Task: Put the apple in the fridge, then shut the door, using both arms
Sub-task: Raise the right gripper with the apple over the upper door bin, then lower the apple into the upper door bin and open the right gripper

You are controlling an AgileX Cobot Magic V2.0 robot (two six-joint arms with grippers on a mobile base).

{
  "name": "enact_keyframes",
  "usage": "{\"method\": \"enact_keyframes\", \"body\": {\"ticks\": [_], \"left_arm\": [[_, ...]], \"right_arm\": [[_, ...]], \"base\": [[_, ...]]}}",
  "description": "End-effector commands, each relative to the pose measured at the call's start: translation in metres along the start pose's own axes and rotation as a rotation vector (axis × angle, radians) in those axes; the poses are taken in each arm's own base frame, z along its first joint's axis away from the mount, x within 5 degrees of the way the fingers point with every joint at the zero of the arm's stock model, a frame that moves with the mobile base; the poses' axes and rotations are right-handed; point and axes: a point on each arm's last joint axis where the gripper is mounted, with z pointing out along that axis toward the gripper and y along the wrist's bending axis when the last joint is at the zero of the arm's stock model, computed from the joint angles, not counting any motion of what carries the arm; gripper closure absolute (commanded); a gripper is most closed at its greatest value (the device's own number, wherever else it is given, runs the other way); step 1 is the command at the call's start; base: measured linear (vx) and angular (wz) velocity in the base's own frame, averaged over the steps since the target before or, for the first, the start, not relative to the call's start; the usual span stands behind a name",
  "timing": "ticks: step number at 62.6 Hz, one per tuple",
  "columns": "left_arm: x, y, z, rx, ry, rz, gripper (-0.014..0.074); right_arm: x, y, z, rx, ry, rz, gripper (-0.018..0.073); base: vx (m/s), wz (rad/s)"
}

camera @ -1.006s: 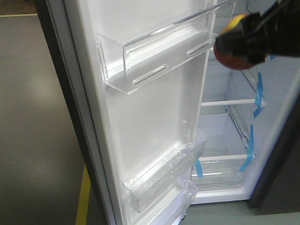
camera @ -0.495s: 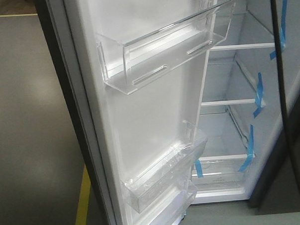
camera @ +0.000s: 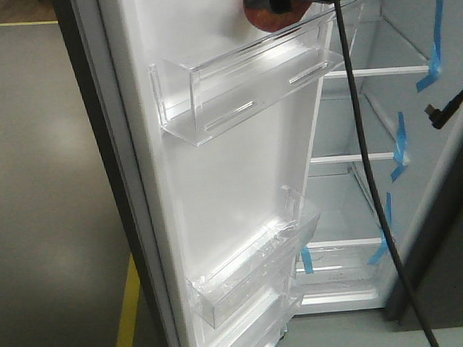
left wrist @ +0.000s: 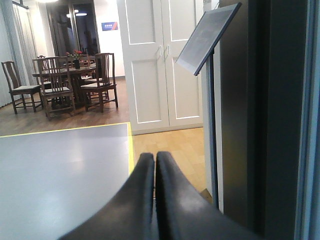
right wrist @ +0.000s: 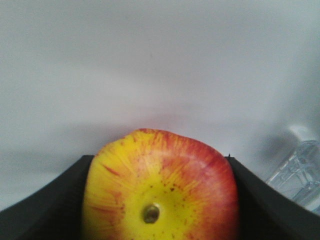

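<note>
**Room beyond the left gripper (left wrist: 154,156): floors, doors and dining furniture**

A glossy grey floor (left wrist: 60,170) spread ahead of the gripper and off to its left. It was edged by a yellow line (left wrist: 131,150) that ran away just beyond the gripper's tips. On the far side of that line, a light wooden floor (left wrist: 175,147) reached white panelled double doors (left wrist: 160,65) straight ahead of the gripper. Far ahead and to the left stood a dark dining table (left wrist: 57,75) with wooden chairs (left wrist: 102,80) around it and red flowers (left wrist: 76,53) on top. A small blue sign (left wrist: 110,26) hung on the wall behind. Above and to the right of the gripper, a tilted dark board (left wrist: 207,37) sat on a thin pole (left wrist: 213,125).
</note>
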Motion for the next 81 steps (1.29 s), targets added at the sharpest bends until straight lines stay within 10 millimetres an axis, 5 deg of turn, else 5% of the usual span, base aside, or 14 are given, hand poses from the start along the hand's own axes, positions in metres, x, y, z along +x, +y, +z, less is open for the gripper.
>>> {"method": "enact_keyframes", "body": {"ticks": [1, 26, 50, 61, 81], "left_arm": [[-0.001, 0.000, -0.001, 0.007, -0.071, -0.015, 0.0603], [-0.001, 0.000, -0.001, 0.007, -0.071, -0.015, 0.0603], [-0.001, 0.000, -0.001, 0.007, -0.071, -0.015, 0.0603], [-0.001, 0.000, -0.001, 0.007, -0.071, -0.015, 0.0603], [-0.001, 0.000, -0.001, 0.007, -0.071, -0.015, 0.0603]], "right_arm": [[-0.019, 0.001, -0.020, 0.015, -0.129, -0.014, 0.0114], [-0.016, 0.001, -0.016, 0.011, -0.106, -0.013, -0.0055], [-0.023, 0.011, -0.093, -0.004, -0.204, -0.014, -0.0002], [0.005, 0.021, -0.127, -0.018, -0.263, -0.018, -0.0002], [0.094, 0.041, -0.180, -0.052, -0.252, 0.013, -0.0002]], "base": [[0.00, 0.00], [0.00, 0.00], [0.00, 0.00], [0.00, 0.00], [0.00, 0.00]]}}
